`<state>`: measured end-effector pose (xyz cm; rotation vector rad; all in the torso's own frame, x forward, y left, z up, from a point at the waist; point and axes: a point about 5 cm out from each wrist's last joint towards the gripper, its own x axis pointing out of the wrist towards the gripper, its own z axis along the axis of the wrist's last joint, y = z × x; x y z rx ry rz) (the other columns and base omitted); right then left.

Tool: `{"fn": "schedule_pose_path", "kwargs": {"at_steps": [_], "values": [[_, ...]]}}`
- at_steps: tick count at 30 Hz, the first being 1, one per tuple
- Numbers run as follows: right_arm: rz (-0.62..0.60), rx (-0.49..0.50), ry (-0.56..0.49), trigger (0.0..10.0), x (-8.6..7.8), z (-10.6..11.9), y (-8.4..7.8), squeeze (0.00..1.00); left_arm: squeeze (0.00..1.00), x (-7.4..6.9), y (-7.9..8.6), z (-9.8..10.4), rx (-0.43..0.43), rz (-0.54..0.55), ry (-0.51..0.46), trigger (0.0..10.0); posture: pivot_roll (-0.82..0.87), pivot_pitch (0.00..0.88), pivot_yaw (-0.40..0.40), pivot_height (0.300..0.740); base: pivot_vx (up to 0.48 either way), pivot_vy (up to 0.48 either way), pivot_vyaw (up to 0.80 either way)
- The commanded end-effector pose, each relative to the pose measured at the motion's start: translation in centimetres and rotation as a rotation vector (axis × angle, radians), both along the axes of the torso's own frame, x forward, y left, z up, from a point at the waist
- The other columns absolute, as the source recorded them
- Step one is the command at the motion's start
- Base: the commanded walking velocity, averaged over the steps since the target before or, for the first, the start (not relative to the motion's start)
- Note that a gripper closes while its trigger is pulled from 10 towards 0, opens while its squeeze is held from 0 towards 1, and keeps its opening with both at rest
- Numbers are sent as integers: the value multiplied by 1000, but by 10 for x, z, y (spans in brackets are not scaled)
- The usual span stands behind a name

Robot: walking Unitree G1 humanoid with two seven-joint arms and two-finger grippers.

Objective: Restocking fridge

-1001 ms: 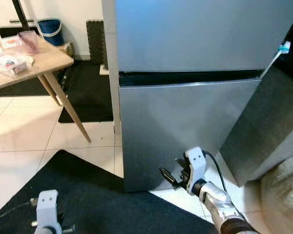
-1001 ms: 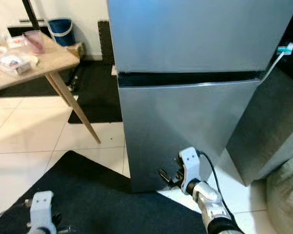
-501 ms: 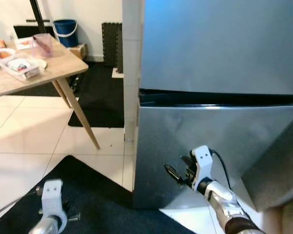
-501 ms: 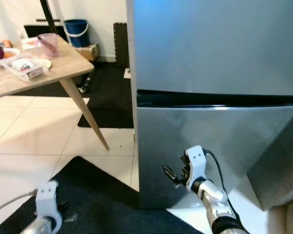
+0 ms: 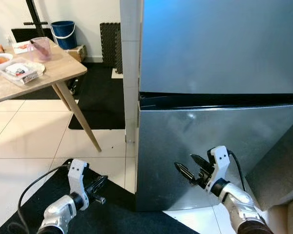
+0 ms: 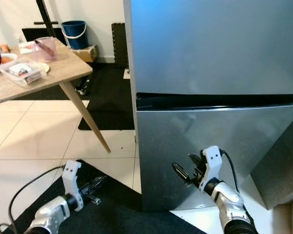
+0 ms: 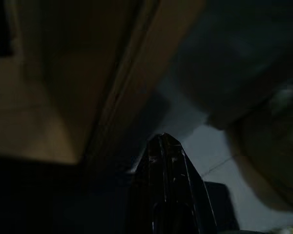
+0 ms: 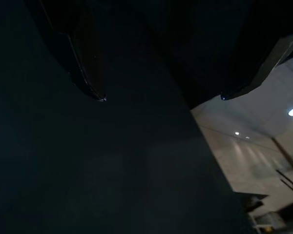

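- My left gripper (image 5: 98, 184) hangs low over the black mat (image 5: 112, 219), its fingers pressed together, as my left wrist view also shows.
- My right gripper (image 5: 188, 168) is raised in front of the fridge's lower door (image 5: 195, 131), fingers spread and holding nothing; I cannot tell whether the tips touch the door.
- The fridge (image 5: 215, 48) stands directly ahead of me, both silver doors closed, with a dark seam between upper and lower.
- To my left, a wooden table (image 5: 44, 73) carries a clear food container (image 5: 19, 72) and a pink cup (image 5: 40, 48).
- A blue bucket (image 5: 64, 32) sits by the far wall.
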<state>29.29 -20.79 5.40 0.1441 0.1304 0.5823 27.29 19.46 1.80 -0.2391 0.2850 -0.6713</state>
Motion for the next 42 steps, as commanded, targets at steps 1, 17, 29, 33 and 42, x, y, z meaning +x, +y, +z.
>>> {"fn": "schedule_pose_path", "kwargs": {"at_steps": [1,17,29,33,42], "values": [[53,43,7,10000,-5,3,-5,0,0,-1,-12,7,-65,-140,-28,10000,-44,54,4,740,0,0,0],[340,141,-71,10000,-14,40,14,0,0,25,-12,63,-98,-336,-209,10000,-58,67,15,740,0,0,0],[284,100,-63,10000,-13,49,28,0,0,67,-54,107,-168,-326,-331,10000,-111,93,31,740,0,0,-51],[286,66,-52,10000,-17,47,29,0,0,74,-64,114,-153,-355,-349,10000,-121,100,35,740,0,0,-753],[271,66,-55,10000,-23,50,32,0,0,93,-62,137,-64,-247,-419,10000,-135,115,49,740,0,0,-444]]}}
